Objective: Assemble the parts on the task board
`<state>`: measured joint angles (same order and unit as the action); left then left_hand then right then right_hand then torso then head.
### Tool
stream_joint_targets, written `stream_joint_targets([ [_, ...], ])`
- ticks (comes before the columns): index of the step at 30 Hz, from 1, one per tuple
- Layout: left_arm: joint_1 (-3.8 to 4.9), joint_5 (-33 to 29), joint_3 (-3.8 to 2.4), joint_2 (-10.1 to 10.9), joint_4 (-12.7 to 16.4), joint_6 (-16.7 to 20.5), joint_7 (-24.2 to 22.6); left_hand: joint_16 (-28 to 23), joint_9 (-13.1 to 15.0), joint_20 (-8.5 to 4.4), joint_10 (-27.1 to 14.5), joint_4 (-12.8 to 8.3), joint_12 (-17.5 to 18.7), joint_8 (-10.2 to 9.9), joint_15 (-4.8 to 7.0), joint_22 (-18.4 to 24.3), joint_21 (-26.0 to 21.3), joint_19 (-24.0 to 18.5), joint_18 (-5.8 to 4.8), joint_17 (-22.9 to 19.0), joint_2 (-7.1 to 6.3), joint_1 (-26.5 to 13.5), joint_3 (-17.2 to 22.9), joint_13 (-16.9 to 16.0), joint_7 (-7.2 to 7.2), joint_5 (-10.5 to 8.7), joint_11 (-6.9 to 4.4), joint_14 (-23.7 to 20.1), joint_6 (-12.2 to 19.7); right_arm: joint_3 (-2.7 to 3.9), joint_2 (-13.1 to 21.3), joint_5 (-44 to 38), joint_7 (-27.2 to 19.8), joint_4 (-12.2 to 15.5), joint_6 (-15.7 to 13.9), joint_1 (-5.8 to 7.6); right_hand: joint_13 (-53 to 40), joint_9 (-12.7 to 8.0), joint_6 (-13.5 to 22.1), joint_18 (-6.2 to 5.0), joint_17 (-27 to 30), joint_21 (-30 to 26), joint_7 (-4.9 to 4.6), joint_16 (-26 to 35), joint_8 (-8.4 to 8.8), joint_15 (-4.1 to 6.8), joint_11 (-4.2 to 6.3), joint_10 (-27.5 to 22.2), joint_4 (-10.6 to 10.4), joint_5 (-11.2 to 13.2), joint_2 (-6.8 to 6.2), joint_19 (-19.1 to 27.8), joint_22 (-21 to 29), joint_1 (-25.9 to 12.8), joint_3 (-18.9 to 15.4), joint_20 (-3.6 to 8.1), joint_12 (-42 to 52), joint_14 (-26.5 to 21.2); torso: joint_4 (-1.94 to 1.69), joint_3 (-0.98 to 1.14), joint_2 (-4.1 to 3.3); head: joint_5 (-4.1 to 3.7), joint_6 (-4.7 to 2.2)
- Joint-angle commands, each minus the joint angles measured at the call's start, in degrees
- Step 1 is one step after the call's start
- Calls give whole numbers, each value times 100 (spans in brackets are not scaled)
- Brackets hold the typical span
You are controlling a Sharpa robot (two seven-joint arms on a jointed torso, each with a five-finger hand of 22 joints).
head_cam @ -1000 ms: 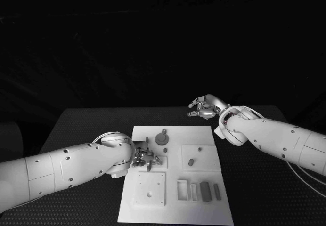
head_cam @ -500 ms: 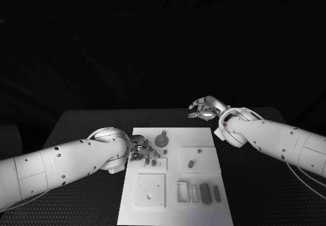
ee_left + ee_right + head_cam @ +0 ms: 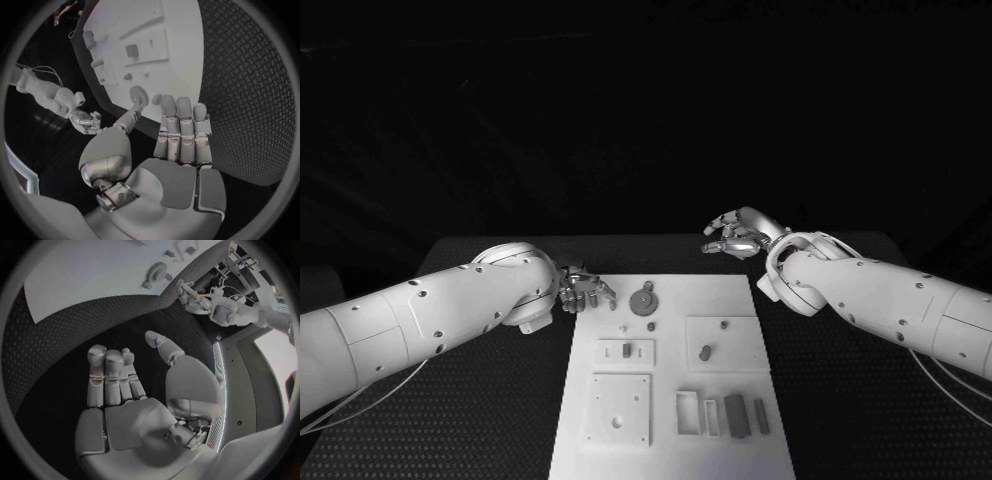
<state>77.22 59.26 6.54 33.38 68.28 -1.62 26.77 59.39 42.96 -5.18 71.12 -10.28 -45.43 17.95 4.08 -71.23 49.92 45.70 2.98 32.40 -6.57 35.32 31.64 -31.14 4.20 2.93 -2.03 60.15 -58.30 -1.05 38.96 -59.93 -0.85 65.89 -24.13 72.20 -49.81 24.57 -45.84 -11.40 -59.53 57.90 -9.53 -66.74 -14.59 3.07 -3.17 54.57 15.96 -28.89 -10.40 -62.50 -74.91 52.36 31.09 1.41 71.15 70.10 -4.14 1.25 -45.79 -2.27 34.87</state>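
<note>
We see the white rectangular task board (image 3: 668, 380) running lengthwise from frame centre toward the bottom. Our left hand (image 3: 586, 292) at its upper-left corner holds nothing, fingers spread. Our right hand (image 3: 737, 236), upper right, is likewise empty.

Left hand (image 3: 169, 150) hangs empty with fingers (image 3: 184, 127) laid out straight side by side, right at the task board (image 3: 181, 60) edge, thumb tip near a round disc part (image 3: 137, 93). Right hand (image 3: 84, 120) floats off the board.
</note>
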Motion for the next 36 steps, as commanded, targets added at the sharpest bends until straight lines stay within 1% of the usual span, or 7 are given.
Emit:
stream_joint_targets([
  [1,15,-138,-2,-130,-256,60,-192,-59,-11,-412,-49,-1,80,-34,-46,8,-56,-61,-109,-23,6,92,-40,24,21,5,18,-39,80,2,-16,17,-45,-7,55,-1,10,-7,0,-360,8,-28,-28,-38,-14,-4,-12,-37,-15,-38,29,-41,-48,-26,-34,4,18,-37,10,2,-18,7,0],
  [3,15,-131,-4,-216,-424,33,-204,-72,-13,-400,-56,3,100,-40,-57,6,-69,-68,-109,-27,21,111,-48,27,29,5,26,-49,99,2,-28,17,-47,-11,56,-1,11,-7,0,-360,8,-28,-28,-38,-14,-3,-12,-37,-16,-38,32,-41,-48,-26,-34,4,18,-37,11,1,-18,10,4],
  [7,12,-63,-6,-357,-715,-260,-245,-91,-16,-383,-70,12,129,-50,-74,3,-91,-83,-109,-32,32,127,-71,29,41,5,38,-69,127,2,-53,18,-51,-17,57,-3,12,-7,0,-360,9,-28,-28,-39,-14,-3,-12,-36,-17,-39,35,-42,-48,-27,-34,4,20,-36,20,0,-28,-1,19],
  [14,-4,-56,-5,-581,-1051,-346,-316,-119,-23,-348,-99,59,181,-65,-107,-5,-141,-127,-107,-35,-94,103,-129,29,60,2,57,-111,172,2,-84,18,-61,-30,61,-6,14,-7,0,-360,9,-28,-28,-40,-15,-3,-12,-34,-20,-40,41,-43,-49,-30,-36,4,22,-35,64,-8,-61,10,7],
  [21,-50,-58,-4,-699,-1195,-451,-347,-117,-23,-341,-90,77,188,-61,-113,-15,-149,-129,-101,-31,-46,130,-120,22,59,4,58,-116,166,2,-104,18,-64,-34,63,-7,17,-7,1,-360,10,-28,-28,-41,-15,-3,-12,-33,-22,-42,45,-45,-49,-34,-38,4,25,-34,79,-12,-78,12,-3],
  [27,-51,-62,-4,-705,-1202,-505,-363,-109,-21,-334,-75,65,193,-44,-117,-32,-153,-130,-97,-22,24,174,-134,10,51,5,51,-115,135,2,-97,18,-62,-33,64,-7,19,-8,1,-360,11,-28,-28,-42,-15,-3,-12,-32,-22,-43,48,-46,-49,-35,-40,4,27,-33,68,-8,-65,-5,11],
  [36,-89,-79,-1,-760,-1241,-602,-390,-99,-32,-322,-55,-26,214,-30,-124,-76,-166,-132,-93,-6,204,299,-186,-16,41,11,44,-121,92,2,-102,18,-62,-30,70,-7,21,-8,1,-360,12,-28,-28,-43,-15,-3,-11,-32,-20,-44,51,-47,-50,-34,-41,5,29,-33,68,-9,-64,-3,13],
])
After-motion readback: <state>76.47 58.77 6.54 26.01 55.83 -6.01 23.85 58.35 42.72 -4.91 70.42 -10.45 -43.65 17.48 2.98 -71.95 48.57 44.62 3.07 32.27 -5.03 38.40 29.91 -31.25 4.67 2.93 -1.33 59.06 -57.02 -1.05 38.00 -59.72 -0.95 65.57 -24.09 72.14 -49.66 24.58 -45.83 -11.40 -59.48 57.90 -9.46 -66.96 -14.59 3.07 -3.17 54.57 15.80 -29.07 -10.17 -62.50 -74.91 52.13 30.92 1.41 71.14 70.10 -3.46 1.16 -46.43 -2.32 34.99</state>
